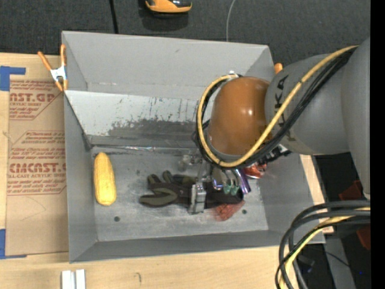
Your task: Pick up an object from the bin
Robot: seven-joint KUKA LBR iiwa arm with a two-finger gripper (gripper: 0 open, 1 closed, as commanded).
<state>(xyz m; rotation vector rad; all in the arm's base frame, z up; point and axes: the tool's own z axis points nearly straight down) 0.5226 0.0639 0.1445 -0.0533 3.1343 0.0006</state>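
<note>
Item 1. Grey metal bin (162, 71): you have its sloped walls all round and a flat floor in the lower half, where every loose thing lies.

Item 2. Arm (325, 113): grey, entering from the right, with yellow and black cables looped over it.

Item 3. Orange cover (237, 116): a rounded dome on the wrist, above the right-centre of the floor.

Item 4. Gripper (197, 198): set low under the dome, near the floor, at the right end of item 5 and touching or almost touching it. You cannot tell whether it is wide, narrow or closed on anything.

Item 5. Dark olive-black glove-like thing (161, 191): limp and lying flat at mid-floor, its lobes pointing left. It is the thing nearest the gripper.

Item 6. Yellow corn cob (104, 178): lying along the left wall, well apart from the gripper.

Item 7. Small red thing (227, 212): on the floor just right of the gripper and below it, kind unclear.

Item 8. Small red-and-white thing (257, 171): by the right wall, partly under the wrist.
</note>
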